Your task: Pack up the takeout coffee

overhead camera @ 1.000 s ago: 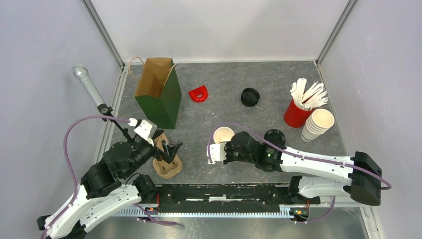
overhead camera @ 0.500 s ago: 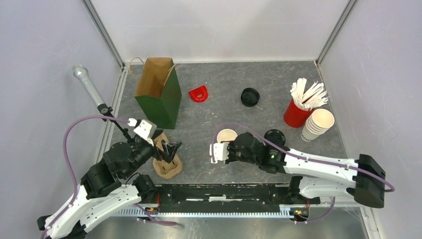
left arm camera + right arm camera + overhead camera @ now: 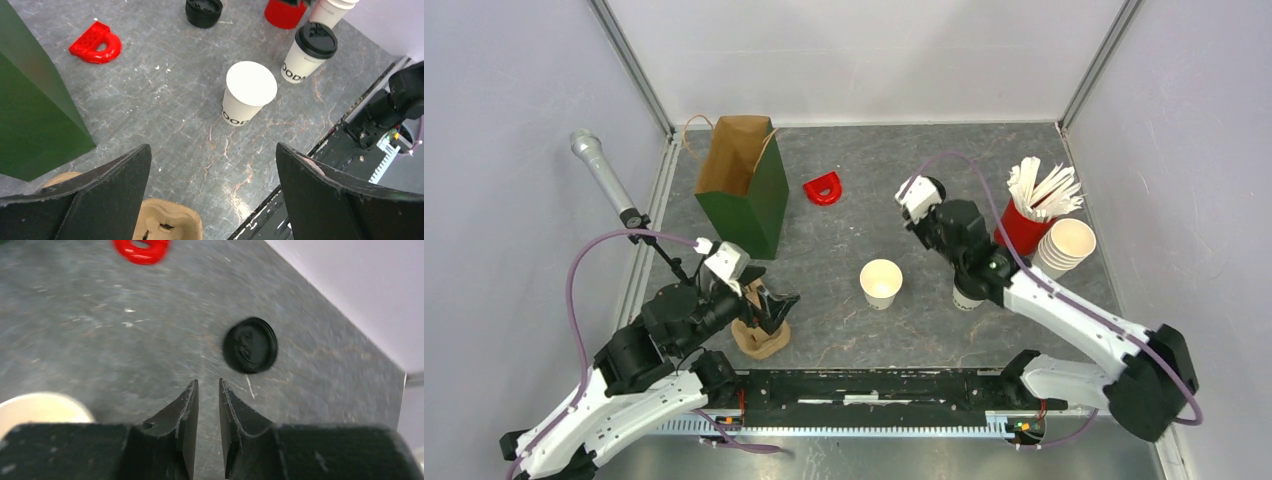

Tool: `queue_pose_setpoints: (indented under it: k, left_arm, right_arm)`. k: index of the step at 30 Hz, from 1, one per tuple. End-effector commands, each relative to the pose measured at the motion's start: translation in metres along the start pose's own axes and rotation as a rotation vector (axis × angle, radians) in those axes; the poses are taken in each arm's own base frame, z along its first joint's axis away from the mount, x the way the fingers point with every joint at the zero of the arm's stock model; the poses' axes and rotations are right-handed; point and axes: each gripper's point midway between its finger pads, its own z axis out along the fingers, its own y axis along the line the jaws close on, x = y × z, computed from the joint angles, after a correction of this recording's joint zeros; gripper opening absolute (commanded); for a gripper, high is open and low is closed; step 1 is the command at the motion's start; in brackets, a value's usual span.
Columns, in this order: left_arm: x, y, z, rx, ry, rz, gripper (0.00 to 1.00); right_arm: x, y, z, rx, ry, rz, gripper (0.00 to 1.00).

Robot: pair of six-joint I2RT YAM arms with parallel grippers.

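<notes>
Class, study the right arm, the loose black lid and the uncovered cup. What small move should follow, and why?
Probably the right gripper should spread its jaws and lower onto the black lid: the jaws are barely parted and empty, the lid lies just ahead, and the middle cup has no lid.
</notes>
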Motion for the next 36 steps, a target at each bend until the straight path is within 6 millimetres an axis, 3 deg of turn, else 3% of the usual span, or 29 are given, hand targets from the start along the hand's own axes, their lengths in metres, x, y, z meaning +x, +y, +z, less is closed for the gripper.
queue_pose_setpoints:
  k: [1, 7, 14, 23, 36]
  left_arm:
    - [0.011, -0.012, 0.008, 0.059, 0.033, -0.026, 1.00]
    - [0.019, -0.018, 0.011, 0.092, 0.070, -0.014, 1.00]
    - [0.023, -0.020, 0.014, 0.103, 0.095, -0.012, 1.00]
    - [0.022, -0.016, 0.012, 0.080, 0.085, -0.010, 1.00]
    - [0.019, -0.010, 0.009, 0.052, 0.062, -0.016, 1.00]
  right_arm:
    - [0.003, -0.035, 0.033, 0.068, 0.029, 0.200, 0.27]
    - [0.014, -0.064, 0.088, 0.070, 0.099, 0.323, 0.26]
    - [0.041, -0.072, 0.137, 0.063, 0.210, 0.449, 0.28]
    - [0.064, -0.085, 0.164, 0.090, 0.294, 0.451, 0.26]
    - [0.088, -0.077, 0.180, 0.064, 0.352, 0.453, 0.27]
